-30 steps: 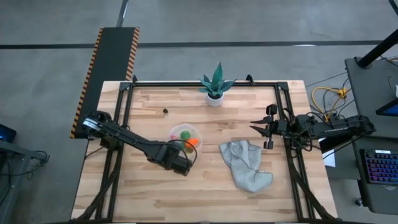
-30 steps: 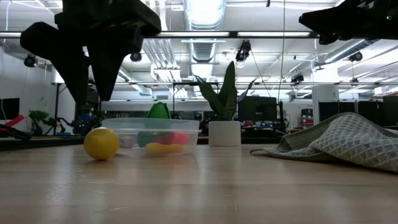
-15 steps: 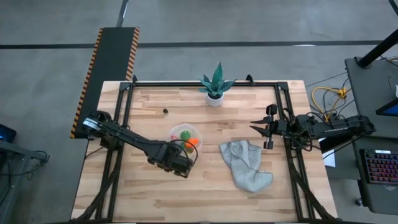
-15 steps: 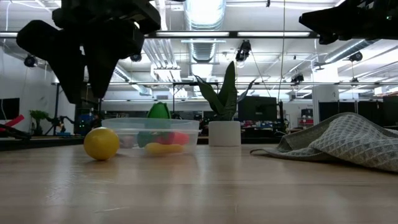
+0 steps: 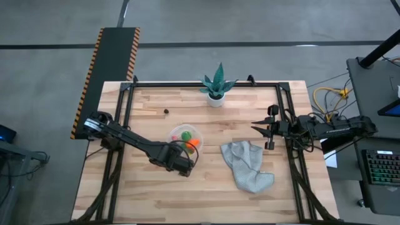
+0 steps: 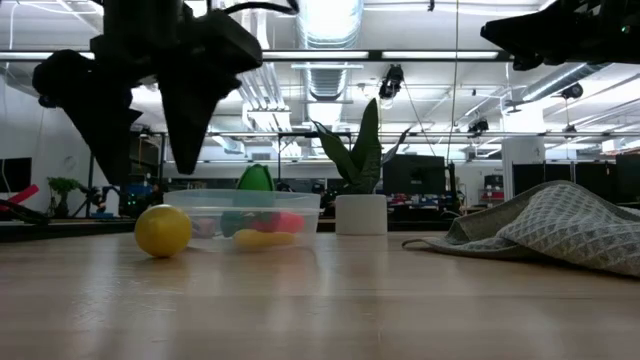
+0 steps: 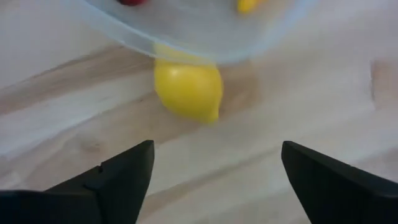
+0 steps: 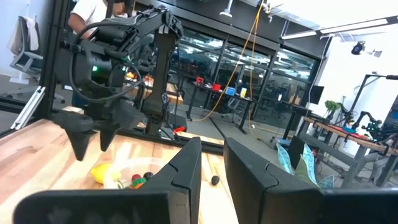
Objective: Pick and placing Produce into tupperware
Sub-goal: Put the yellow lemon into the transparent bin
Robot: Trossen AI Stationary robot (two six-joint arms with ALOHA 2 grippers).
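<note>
Left gripper (image 5: 185,167) hangs at the near edge of the tupperware (image 5: 186,137) in the high view, its arm reaching in from the table's left side; the tupperware sits near the table's middle with green, yellow and orange produce (image 5: 187,139) inside, a grey cloth (image 5: 247,165) lies to its right, a plant (image 5: 216,85) stands at the far edge, and a small dark piece (image 5: 166,112) lies alone on the wood to the plant's near left. The right gripper (image 5: 256,129) waits over the table's right part, just beyond the cloth, fingers nearly pressed together and empty. From the low view, the left gripper (image 6: 140,150) hovers with its two fingers (image 6: 195,105) spread wide above a lemon (image 6: 163,230), which rests on the table touching the tupperware's (image 6: 245,215) left wall. In the left wrist view, the spread fingers (image 7: 118,174) frame the lemon (image 7: 188,90), clear of it on both sides, and the lemon lies against the tupperware's rim (image 7: 186,43). The right wrist view shows its own fingers (image 8: 183,168) close together, with the left arm (image 8: 112,81), lemon (image 8: 102,173) and tupperware well beyond.
</note>
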